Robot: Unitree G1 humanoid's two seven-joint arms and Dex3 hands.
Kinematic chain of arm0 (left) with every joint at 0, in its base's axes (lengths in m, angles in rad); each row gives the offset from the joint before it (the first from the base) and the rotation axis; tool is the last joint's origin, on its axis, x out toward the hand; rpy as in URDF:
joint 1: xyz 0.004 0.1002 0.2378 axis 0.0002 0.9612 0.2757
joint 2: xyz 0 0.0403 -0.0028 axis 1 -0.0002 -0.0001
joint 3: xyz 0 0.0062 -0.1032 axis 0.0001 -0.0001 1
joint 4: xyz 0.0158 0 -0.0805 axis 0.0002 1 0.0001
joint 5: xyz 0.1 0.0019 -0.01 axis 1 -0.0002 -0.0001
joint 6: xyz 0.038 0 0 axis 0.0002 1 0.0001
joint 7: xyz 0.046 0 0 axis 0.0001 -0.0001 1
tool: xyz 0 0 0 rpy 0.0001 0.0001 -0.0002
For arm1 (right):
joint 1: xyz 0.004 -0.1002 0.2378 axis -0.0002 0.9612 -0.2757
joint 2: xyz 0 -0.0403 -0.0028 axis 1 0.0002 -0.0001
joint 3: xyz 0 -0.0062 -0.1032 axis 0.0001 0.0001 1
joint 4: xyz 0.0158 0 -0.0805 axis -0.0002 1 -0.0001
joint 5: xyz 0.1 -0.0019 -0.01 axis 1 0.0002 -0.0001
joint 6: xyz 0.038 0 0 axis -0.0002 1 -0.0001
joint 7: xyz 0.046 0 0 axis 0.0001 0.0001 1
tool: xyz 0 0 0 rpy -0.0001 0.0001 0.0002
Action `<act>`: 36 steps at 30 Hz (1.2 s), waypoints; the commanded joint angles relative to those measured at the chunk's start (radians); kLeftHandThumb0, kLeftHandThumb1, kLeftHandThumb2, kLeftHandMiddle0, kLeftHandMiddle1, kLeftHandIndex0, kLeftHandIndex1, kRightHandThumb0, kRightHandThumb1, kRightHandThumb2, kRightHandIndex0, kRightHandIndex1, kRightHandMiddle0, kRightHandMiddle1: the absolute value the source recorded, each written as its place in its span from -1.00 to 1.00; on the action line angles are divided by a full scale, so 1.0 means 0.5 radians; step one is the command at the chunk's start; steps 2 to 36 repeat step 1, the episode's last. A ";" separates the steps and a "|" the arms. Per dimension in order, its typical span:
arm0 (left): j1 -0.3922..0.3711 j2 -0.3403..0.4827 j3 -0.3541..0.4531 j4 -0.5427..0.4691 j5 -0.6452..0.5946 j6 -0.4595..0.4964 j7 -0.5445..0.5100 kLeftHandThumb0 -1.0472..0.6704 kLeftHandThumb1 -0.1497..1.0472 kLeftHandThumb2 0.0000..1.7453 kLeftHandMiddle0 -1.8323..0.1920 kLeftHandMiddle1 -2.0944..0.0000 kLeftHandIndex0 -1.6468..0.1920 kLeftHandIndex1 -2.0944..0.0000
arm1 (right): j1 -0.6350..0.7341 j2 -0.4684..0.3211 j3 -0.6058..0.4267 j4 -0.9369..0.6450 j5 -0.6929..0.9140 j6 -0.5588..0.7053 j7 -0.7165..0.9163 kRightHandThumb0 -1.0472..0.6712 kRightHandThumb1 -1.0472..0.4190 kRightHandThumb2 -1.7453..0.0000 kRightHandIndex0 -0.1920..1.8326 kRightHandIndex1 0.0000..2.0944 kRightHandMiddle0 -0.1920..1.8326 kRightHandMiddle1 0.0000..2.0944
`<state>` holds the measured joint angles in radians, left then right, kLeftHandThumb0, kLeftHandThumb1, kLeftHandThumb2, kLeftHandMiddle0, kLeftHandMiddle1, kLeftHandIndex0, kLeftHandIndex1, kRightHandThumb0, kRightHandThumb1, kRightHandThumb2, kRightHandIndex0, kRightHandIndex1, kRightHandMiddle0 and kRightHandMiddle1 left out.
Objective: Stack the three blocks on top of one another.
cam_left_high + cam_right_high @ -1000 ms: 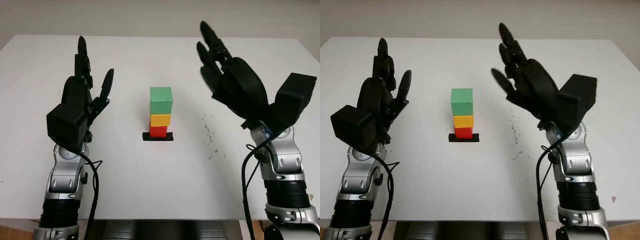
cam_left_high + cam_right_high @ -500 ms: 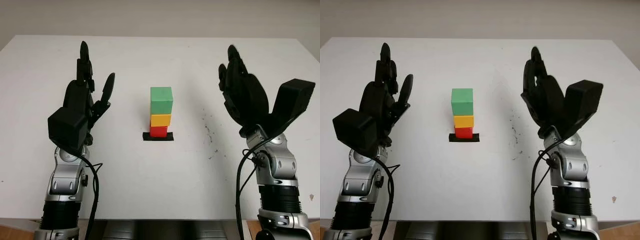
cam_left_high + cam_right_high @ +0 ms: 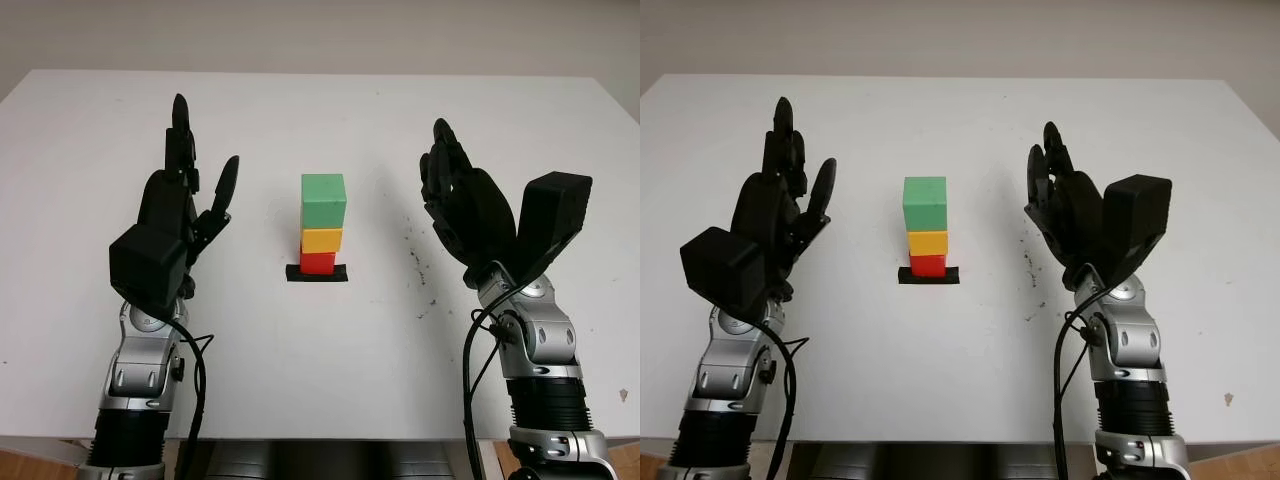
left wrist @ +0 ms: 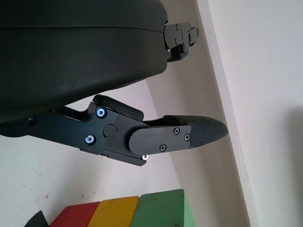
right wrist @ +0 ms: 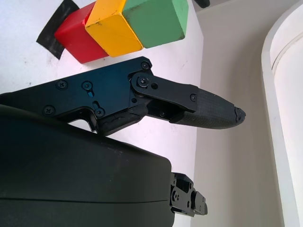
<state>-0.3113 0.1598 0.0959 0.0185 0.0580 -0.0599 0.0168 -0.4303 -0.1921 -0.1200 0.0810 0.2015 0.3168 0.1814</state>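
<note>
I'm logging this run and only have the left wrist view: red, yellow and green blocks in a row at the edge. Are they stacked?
Observer: Yes. The green block tops the yellow block, which sits on the red block.
Operator: What's under the red one?
Observer: A black tape patch on the table.
Operator: Is either hand touching the stack?
Observer: No. The left hand and right hand are open, apart from it on either side.

Lab-like setup: bare white table
</note>
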 commanded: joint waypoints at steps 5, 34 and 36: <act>0.026 -0.004 -0.002 -0.015 0.005 -0.027 0.005 -0.55 1.00 -0.44 0.95 0.95 0.96 0.95 | 0.007 0.003 0.006 -0.015 -0.010 -0.044 0.007 -0.63 -1.00 0.20 -1.00 -1.00 -1.00 -1.00; 0.026 -0.004 -0.002 -0.015 0.005 -0.027 0.005 -0.55 1.00 -0.44 0.95 0.95 0.96 0.95 | 0.007 0.003 0.006 -0.015 -0.010 -0.044 0.007 -0.63 -1.00 0.20 -1.00 -1.00 -1.00 -1.00; 0.026 -0.004 -0.002 -0.015 0.005 -0.027 0.005 -0.55 1.00 -0.44 0.95 0.95 0.96 0.95 | 0.007 0.003 0.006 -0.015 -0.010 -0.044 0.007 -0.63 -1.00 0.20 -1.00 -1.00 -1.00 -1.00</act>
